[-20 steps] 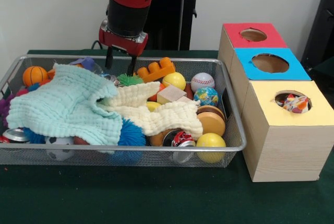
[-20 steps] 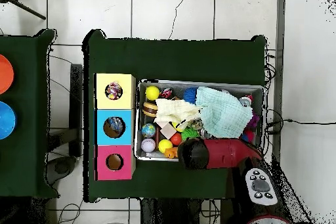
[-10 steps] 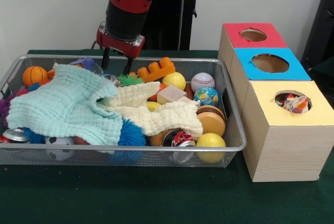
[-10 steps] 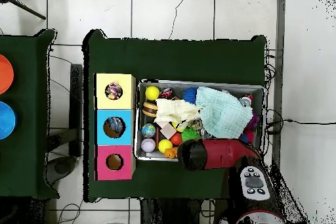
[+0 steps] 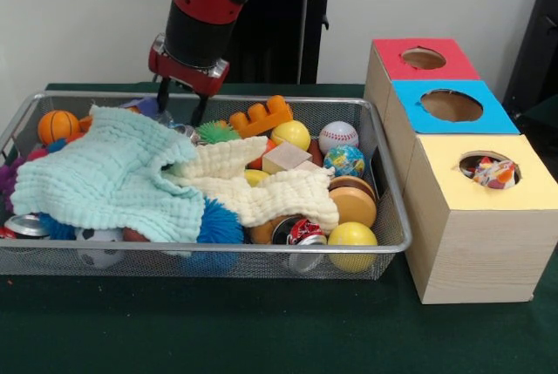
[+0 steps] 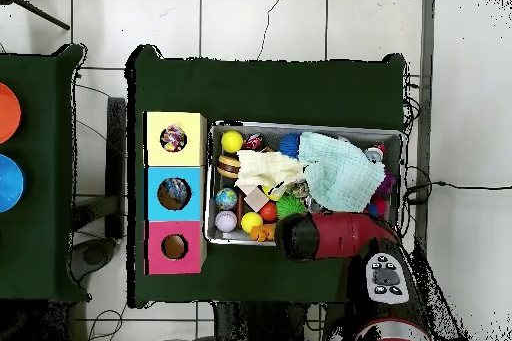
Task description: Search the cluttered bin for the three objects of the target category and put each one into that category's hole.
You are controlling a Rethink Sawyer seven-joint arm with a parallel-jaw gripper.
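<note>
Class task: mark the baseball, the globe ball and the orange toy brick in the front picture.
baseball (image 5: pixel 338 136), front view, on its white middle.
globe ball (image 5: pixel 345 161), front view, on its blue face.
orange toy brick (image 5: pixel 261 116), front view, on its studded top.

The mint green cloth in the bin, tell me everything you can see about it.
The mint green cloth is a soft, crinkled, waffle-textured fabric, lying crumpled and spread over the left half of the wire mesh bin in the front view. It covers toys beneath it; a blue spiky ball pokes out under its front edge. Its right edge meets the cream cloth. Nothing grips it.
</note>
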